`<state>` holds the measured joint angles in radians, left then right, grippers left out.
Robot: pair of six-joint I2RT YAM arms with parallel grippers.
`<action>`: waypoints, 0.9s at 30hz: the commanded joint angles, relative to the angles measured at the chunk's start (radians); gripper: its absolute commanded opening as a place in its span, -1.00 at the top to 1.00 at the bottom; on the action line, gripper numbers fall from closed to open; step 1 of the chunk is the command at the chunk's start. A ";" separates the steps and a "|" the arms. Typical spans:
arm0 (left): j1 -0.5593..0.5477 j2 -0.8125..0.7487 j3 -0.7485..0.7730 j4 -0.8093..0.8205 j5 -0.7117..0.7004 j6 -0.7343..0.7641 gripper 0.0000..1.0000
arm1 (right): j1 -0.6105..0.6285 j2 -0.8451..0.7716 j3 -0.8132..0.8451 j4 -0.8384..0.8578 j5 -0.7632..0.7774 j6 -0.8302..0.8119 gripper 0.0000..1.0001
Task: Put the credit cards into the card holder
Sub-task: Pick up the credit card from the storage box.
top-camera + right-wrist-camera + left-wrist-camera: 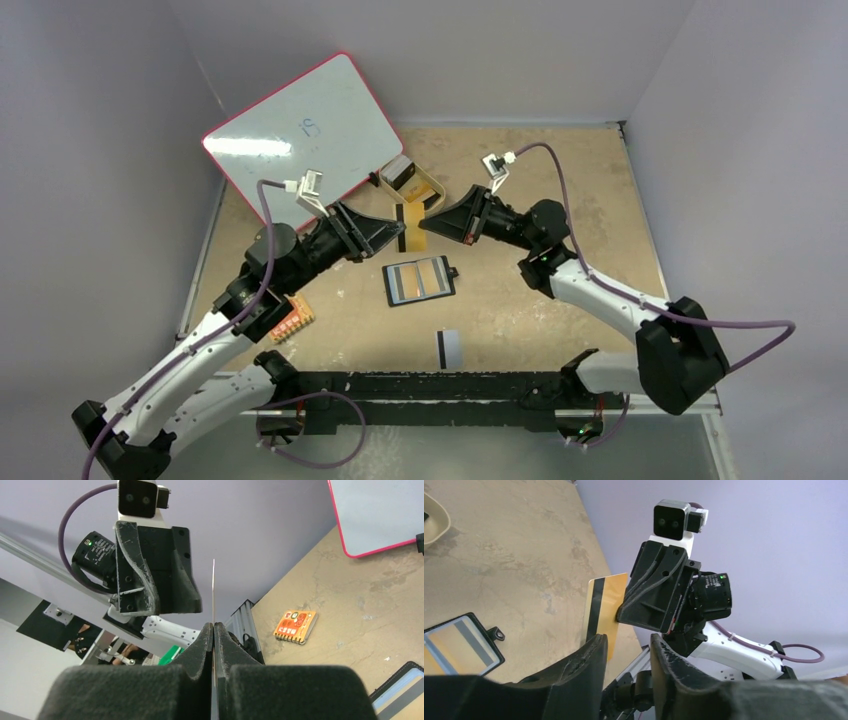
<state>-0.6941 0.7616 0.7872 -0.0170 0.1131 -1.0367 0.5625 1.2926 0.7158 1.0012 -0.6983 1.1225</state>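
Gold, with a black stripe down its left side, the card (412, 230) hangs over the tabletop (610, 190) between the two end effectors. Its long axis runs near to far, just beyond the open holder (420, 281). The right end effector (430, 218) pinches its right edge and the left end effector (392, 232) sits at its left. A grey card (448, 347) lies nearer the bases.

From the left wrist, the left end effector (626, 641) stands partly open, gripping nothing, and the card (605, 611) is upright beyond it.

From the right wrist, the right end effector (214, 626) is clamped on the card (213, 592), which is edge-on and points up.
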 commanded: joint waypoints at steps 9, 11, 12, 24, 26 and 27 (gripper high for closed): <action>0.001 0.010 0.018 -0.072 -0.074 0.039 -0.08 | -0.001 -0.076 0.018 0.006 0.045 0.002 1.00; 0.001 0.020 0.018 -0.049 -0.064 0.031 -0.08 | -0.001 -0.076 0.017 0.014 0.042 0.009 1.00; 0.001 0.022 0.018 -0.037 -0.058 0.029 -0.08 | -0.001 -0.077 0.017 0.016 0.042 0.013 1.00; 0.001 0.027 -0.002 0.059 -0.037 -0.040 0.93 | -0.001 -0.056 0.019 -0.035 0.023 -0.004 1.00; 0.001 0.023 -0.012 0.075 -0.036 -0.045 1.00 | -0.001 -0.052 0.024 -0.066 0.018 -0.021 1.00; 0.000 0.024 -0.016 0.081 -0.033 -0.046 1.00 | -0.001 -0.050 0.029 -0.085 0.015 -0.032 1.00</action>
<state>-0.6941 0.7944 0.7853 -0.0212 0.0776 -1.0595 0.5602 1.2427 0.7101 0.9539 -0.6678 1.1248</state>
